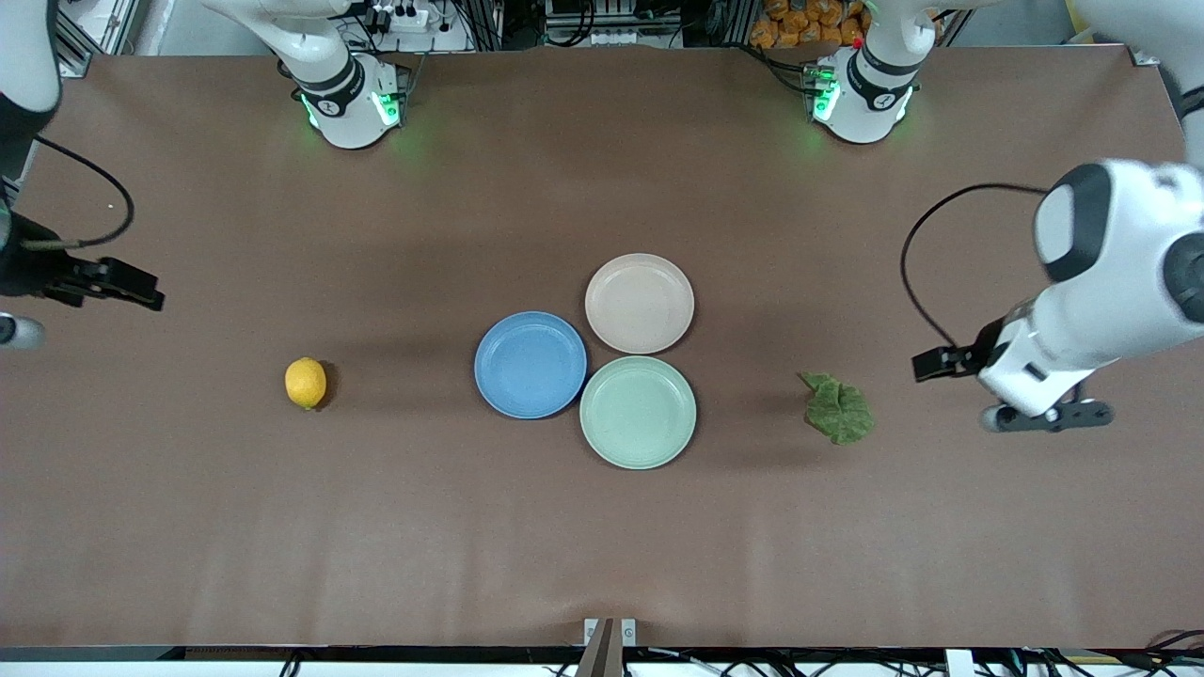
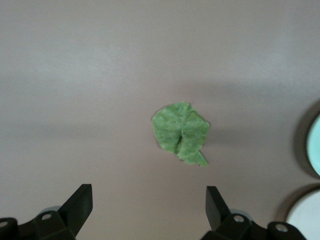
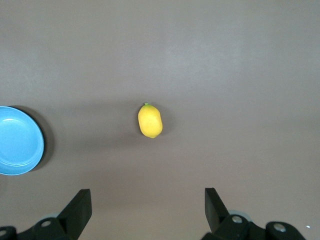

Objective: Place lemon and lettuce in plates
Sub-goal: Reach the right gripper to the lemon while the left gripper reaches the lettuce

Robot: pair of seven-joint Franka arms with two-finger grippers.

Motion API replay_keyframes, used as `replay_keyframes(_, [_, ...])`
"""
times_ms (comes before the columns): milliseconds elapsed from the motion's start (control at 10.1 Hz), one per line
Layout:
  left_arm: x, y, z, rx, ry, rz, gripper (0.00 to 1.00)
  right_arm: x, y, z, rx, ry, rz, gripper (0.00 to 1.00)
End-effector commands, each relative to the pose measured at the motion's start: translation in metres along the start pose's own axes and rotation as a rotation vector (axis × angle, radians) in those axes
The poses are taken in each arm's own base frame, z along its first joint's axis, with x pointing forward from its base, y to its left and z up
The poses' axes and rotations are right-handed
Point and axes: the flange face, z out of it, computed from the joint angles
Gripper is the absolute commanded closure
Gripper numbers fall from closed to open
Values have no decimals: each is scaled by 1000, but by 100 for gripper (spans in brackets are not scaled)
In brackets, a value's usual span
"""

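Note:
The lemon (image 1: pixel 306 383) lies on the brown table toward the right arm's end; it also shows in the right wrist view (image 3: pixel 150 120). The lettuce (image 1: pixel 838 410) lies flat toward the left arm's end and shows in the left wrist view (image 2: pixel 180 132). The blue plate (image 1: pixel 530 365) and the pink-beige plate (image 1: pixel 640 303) sit empty at mid-table, close together. My right gripper (image 1: pixel 132 285) is up in the air at the right arm's end of the table, open and empty (image 3: pixel 148 202). My left gripper (image 1: pixel 936 363) is in the air beside the lettuce, open and empty (image 2: pixel 149 200).
A mint-green plate (image 1: pixel 638 412) sits empty against the two others, nearest the front camera. The blue plate's edge shows in the right wrist view (image 3: pixel 17 140). The mint-green plate's edge (image 2: pixel 315 145) and the pink-beige plate's edge (image 2: pixel 305 220) show in the left wrist view.

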Motion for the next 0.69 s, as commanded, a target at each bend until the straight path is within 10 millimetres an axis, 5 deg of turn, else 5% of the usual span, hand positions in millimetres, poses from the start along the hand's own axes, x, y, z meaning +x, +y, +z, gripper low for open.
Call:
replay_keyframes(0, [10, 17, 67, -14, -10, 43, 0, 19, 1, 73, 32, 34, -2, 0])
replay_keyframes(296, [14, 35, 153, -11, -71, 66, 0, 32, 3, 174, 30, 53, -19, 0])
replay_keyframes(593, [12, 41, 190, -9, -89, 75, 0, 36, -1, 250, 30, 48, -25, 0])
